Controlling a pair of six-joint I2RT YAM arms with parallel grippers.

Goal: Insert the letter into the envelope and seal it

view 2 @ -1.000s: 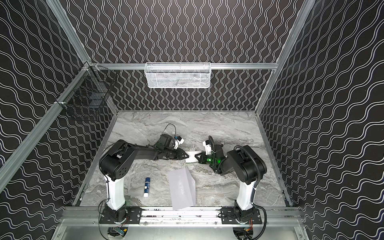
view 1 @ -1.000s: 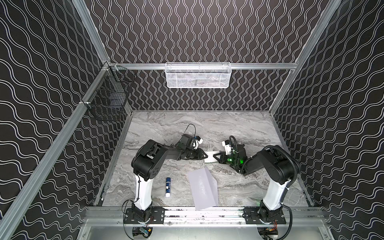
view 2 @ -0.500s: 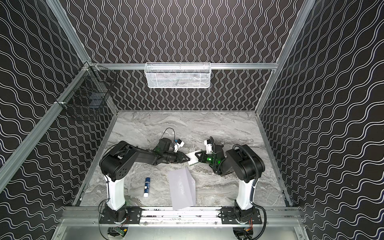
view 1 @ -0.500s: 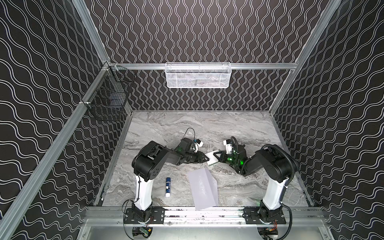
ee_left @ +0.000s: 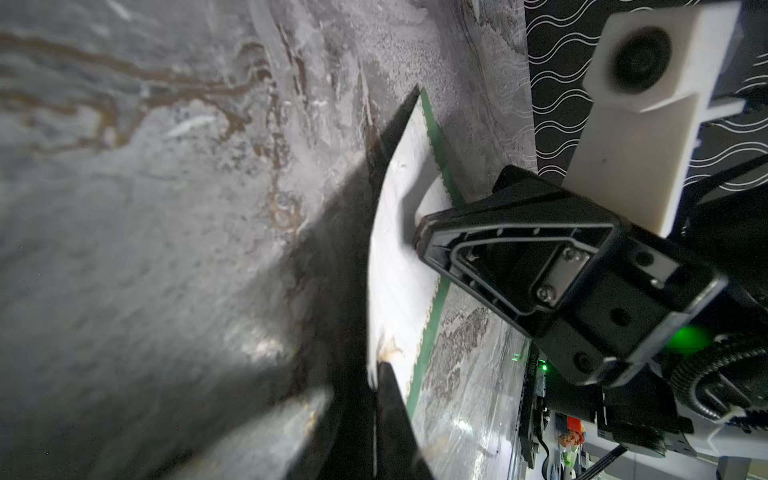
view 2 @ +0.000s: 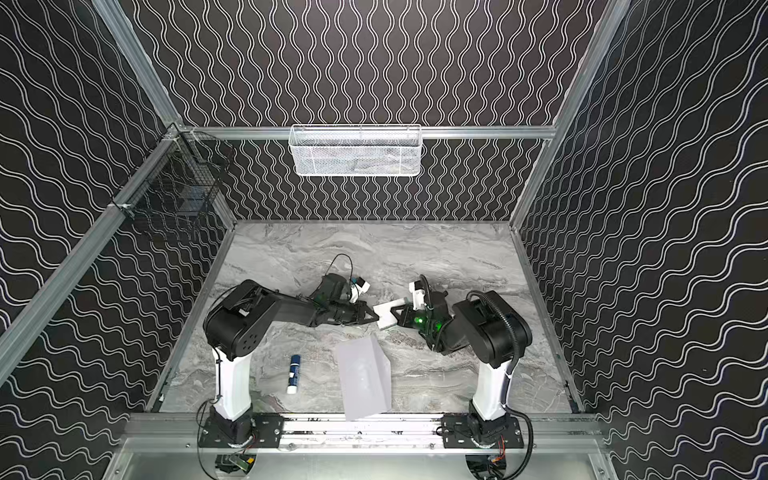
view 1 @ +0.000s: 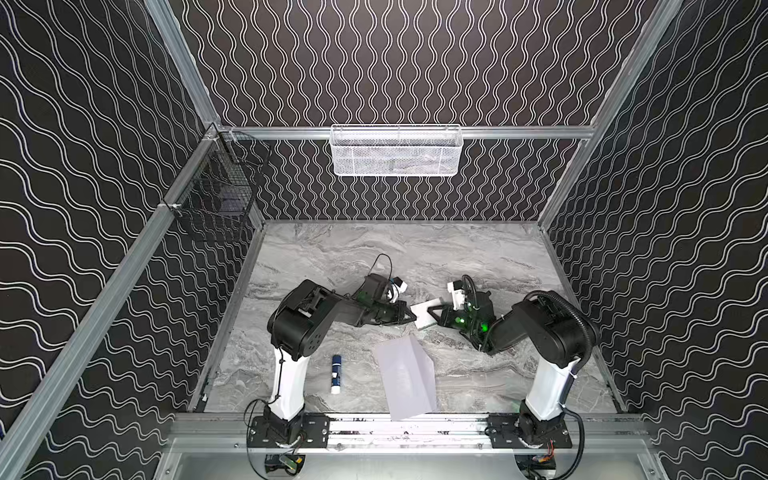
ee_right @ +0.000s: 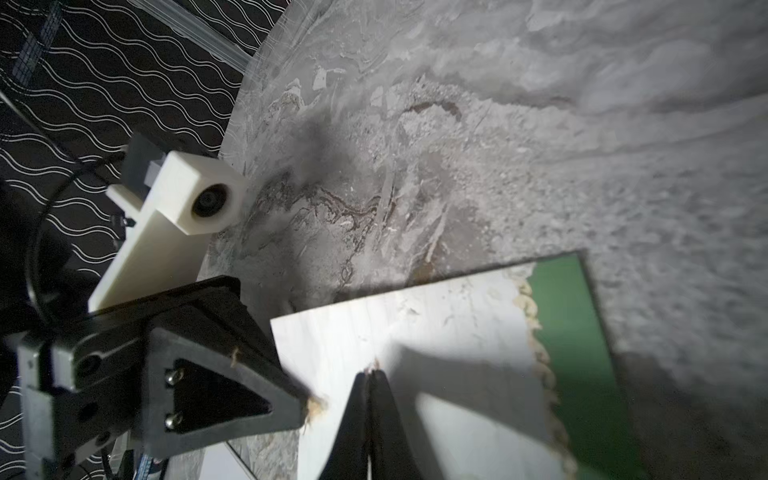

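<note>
At the bottom middle of a top view, the envelope (view 1: 409, 380) lies flat on the gray table (view 1: 374, 257). A glue stick (view 1: 336, 373) lies near it on its left. The letter is not inside the envelope yet. A bit higher, in the middle of the picture, the letter (view 1: 423, 323) is held up between two pincers. The left gripper (view 1: 412, 319) is pinched tight on one edge and the right gripper (view 1: 434, 318) is pressed shut against the face of the letter. I think the letter is being folded small to fit. Both pincers should bring the edges together evenly and not tug, or the paper may rip. Far back, the white mesh basket (view 1: 395, 151) on the wall looks empty. The black wire basket (view 1: 216, 203) at the upper left is too dark to tell.
</note>
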